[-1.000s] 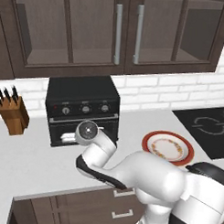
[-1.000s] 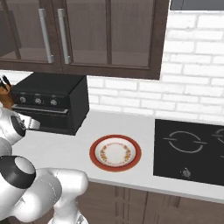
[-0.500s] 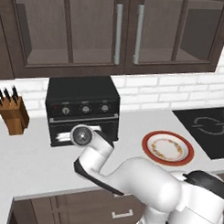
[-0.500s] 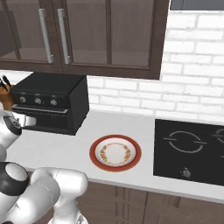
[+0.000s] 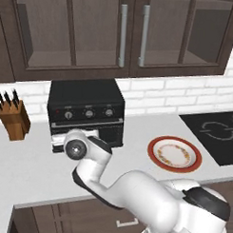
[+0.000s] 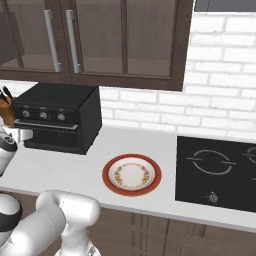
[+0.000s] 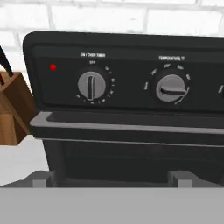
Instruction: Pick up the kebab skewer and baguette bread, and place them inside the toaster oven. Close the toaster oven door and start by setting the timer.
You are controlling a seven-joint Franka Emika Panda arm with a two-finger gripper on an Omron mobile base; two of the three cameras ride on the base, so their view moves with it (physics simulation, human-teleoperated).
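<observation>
The black toaster oven [image 5: 85,110] stands on the counter against the brick wall, also seen in the right base view [image 6: 55,117]. The toaster oven door [image 7: 131,155] looks shut, with its handle bar [image 7: 127,127] across the top. Above the bar sit the timer knob [image 7: 92,85], a lit red lamp [image 7: 53,67] and a second knob [image 7: 170,88]. My gripper [image 7: 110,180] hovers open and holds nothing, close in front of the door's left half, below the timer knob. The kebab skewer and the baguette bread are out of view.
A wooden knife block [image 5: 13,119] stands left of the oven, near my hand [image 7: 13,109]. A red-rimmed plate [image 5: 174,153] lies bare to the right of the oven. A black cooktop [image 6: 220,167] fills the counter's right end. Wall cabinets hang overhead.
My arm has swung left and a little lower along the oven's front. The gripper has stayed open.
</observation>
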